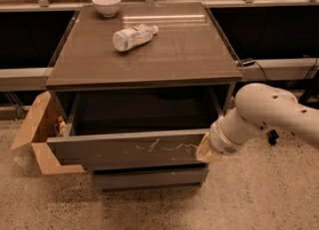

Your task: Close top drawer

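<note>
Your claw, whose state I cannot tell, is sitting at the right end of the top drawer, so be pushing straight inward.

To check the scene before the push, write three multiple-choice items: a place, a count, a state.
1. Where is the gripper? A at the top drawer's right end; B at its left end; C underneath it.
2. How many things lie on the cabinet top? A one; B two; C four.
3. The top drawer is: A shut; B pulled out; C removed.
1 A: it is at the scratched panel's right end. 2 B: bowl and bottle. 3 B: its inside shows.
</note>
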Controlling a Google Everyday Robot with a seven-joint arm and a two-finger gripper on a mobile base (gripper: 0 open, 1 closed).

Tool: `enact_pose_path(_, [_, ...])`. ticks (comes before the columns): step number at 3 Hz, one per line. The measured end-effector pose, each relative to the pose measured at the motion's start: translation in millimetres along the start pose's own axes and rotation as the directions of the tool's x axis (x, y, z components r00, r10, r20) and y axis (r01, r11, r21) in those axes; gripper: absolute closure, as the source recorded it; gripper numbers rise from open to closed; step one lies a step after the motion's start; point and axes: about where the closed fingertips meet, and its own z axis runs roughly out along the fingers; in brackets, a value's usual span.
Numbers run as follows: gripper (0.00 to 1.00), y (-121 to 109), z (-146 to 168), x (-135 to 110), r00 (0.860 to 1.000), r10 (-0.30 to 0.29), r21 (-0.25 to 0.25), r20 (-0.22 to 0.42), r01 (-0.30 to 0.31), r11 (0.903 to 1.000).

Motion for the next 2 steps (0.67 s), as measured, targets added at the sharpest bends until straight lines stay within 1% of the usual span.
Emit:
enact_pose_path(1, [1.0,-19.8,6.7,8.1,1.0,-0.009,0.022,0.01,0.009,0.9997])
enact_pose_path(2, [0.82,-36.6,11.9,17.8,1.0,-0.005,0.027,0.029,0.005,0.9996])
